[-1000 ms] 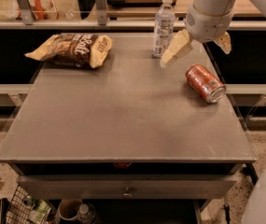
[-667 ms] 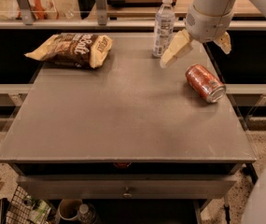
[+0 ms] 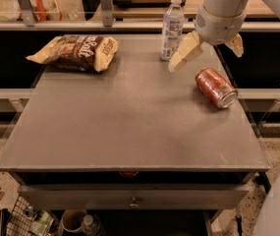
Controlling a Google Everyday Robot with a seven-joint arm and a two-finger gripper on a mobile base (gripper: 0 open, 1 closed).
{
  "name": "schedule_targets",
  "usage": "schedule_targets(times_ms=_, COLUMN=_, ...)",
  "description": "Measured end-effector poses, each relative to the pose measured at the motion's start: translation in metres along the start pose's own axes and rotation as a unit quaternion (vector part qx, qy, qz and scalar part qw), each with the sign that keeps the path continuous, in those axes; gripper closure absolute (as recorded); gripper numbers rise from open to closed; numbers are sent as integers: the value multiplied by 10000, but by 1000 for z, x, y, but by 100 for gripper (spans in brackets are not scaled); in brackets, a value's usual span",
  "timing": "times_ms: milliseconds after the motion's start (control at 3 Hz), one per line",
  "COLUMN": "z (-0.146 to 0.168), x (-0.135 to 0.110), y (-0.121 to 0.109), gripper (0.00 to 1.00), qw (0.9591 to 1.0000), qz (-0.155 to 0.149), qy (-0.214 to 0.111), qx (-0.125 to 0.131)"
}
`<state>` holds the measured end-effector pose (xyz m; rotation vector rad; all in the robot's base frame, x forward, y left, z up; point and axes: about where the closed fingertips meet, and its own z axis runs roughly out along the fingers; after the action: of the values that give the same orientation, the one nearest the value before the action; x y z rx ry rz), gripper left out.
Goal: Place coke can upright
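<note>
The coke can (image 3: pixel 216 87), red-orange with a silver end, lies on its side near the right edge of the grey table (image 3: pixel 129 127). My gripper (image 3: pixel 209 51) hangs open and empty above the table's far right, just above and behind the can. One cream fingertip (image 3: pixel 181 58) sticks out to the left, the other fingertip (image 3: pixel 236 45) to the right. The fingers do not touch the can.
A clear water bottle (image 3: pixel 172 27) with a white cap stands upright at the back of the table, just left of the gripper. A chip bag (image 3: pixel 75 52) lies at the back left. A rail runs behind the table. A drawer front sits below the front edge.
</note>
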<state>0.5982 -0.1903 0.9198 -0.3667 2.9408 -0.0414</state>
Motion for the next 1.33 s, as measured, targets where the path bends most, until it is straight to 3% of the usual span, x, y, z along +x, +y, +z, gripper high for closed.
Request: schedule_targets(times_ms=1333, z=0, x=0, y=0, gripper=0, qw=10000, qz=0, qy=3, qx=0)
